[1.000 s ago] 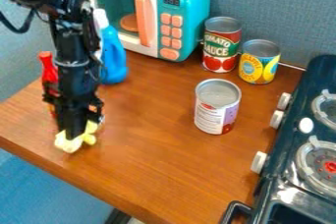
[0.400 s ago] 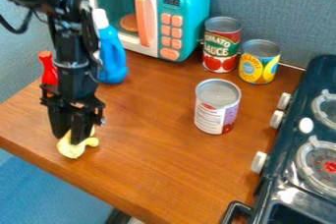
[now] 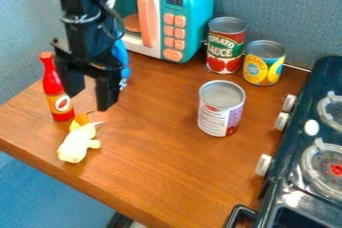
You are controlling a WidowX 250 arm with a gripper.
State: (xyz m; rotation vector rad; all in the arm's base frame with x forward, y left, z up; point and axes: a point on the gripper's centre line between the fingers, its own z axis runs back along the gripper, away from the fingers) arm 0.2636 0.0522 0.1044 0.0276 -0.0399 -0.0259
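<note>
Gripper (image 3: 89,100) was lifted clear of yellow soft toy (image 3: 75,147) since prev. frame; fingers were spread w/ nothing held.
Toy was left lying just in front of red btl. (image 3: 54,89), orange end pointed away from camera, long axis set approx. front-to-back. Judged prob. light, squashy, non-slip & not fragile; best grasped mid-body, across long axis.

Hangs from the far edge at the scene's left, with the black arm (image 3: 83,29) nearly upright. Points the tool (image 3: 89,101) downward. Keeps two blunt black fingers (image 3: 107,90) spread, with a wide gap between, the right tip lower and nearer than the left.
</note>
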